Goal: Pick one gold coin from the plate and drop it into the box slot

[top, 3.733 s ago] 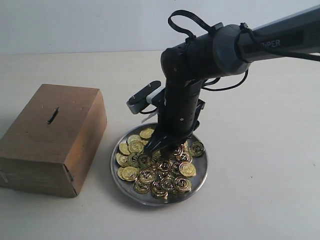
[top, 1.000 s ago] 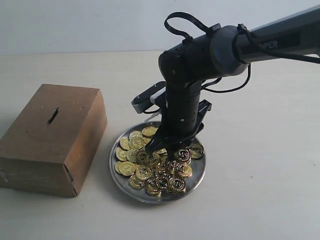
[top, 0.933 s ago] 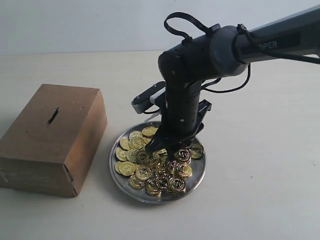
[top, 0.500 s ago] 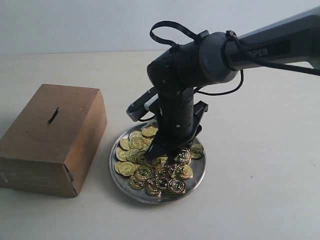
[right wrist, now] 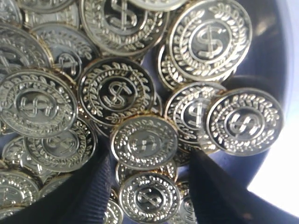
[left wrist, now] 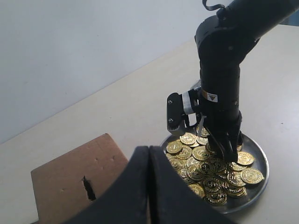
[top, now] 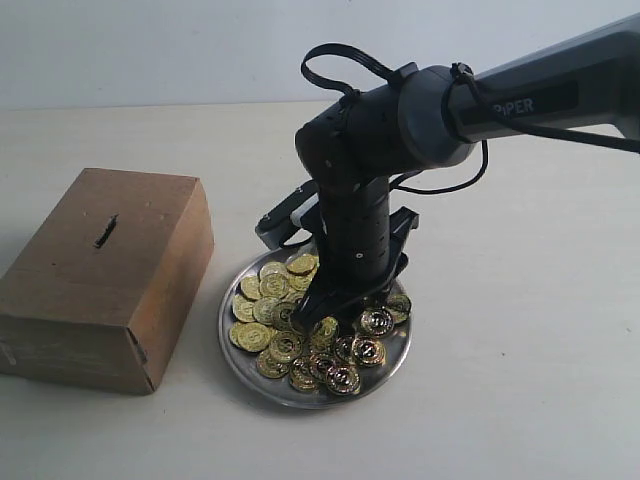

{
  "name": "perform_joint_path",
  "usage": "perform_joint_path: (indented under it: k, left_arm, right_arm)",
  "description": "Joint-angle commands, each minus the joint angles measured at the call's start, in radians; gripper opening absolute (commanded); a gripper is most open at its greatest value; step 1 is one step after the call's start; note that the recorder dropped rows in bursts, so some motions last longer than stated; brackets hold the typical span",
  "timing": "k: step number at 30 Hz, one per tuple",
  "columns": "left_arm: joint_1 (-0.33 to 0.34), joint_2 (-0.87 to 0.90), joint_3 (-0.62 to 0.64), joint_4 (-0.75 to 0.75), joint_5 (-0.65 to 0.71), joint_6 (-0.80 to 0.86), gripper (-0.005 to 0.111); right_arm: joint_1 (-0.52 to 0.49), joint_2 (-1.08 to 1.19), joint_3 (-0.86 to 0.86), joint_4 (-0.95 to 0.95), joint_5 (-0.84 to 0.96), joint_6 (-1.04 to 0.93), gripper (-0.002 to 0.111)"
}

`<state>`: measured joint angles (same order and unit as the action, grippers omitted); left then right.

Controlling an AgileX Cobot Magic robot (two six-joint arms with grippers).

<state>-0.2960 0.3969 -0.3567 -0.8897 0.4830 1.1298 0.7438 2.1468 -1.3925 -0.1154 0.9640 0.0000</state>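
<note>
The silver plate (top: 300, 397) holds several gold coins (top: 262, 336). My right gripper (top: 335, 315) points straight down into the pile, open. In the right wrist view its two black fingers (right wrist: 100, 186) stand about one coin's width apart, with coins (right wrist: 145, 142) lying flat between them and the right gripper (right wrist: 152, 156) holding none. The brown box (top: 100, 280) sits left of the plate, with its dark slot (top: 105, 231) on top. My left gripper (left wrist: 148, 154) is shut and empty, raised above the box (left wrist: 70, 182) and slot (left wrist: 87, 189), and out of the exterior view.
The plate (left wrist: 259, 154) and box stand on a pale tabletop (top: 520, 380) before a light wall. The right arm (top: 520, 95) reaches in from the upper right, and its wrist camera (top: 285, 215) juts out towards the box.
The right arm has shifted slightly over the plate and its fingertips are still low among the coins. A few coins have been nudged. The box has not moved.
</note>
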Motion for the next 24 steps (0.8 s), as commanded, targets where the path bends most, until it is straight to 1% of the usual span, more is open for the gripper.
perform_joint_path:
  k: [1,10,24]
  left_arm:
    - [-0.008,-0.004,0.002,-0.004,-0.003,0.001,0.000]
    - [-0.008,-0.004,0.002,-0.004,-0.003,0.001,0.000]
    - [-0.008,-0.004,0.002,-0.004,-0.003,0.001,0.000]
  right_arm:
    - [0.001,0.020,0.011,0.020,0.015,-0.009,0.051]
    - [0.001,0.001,0.011,0.020,0.073,-0.006,0.051]
    - [0.001,0.003,0.011,0.020,0.084,-0.021,0.051]
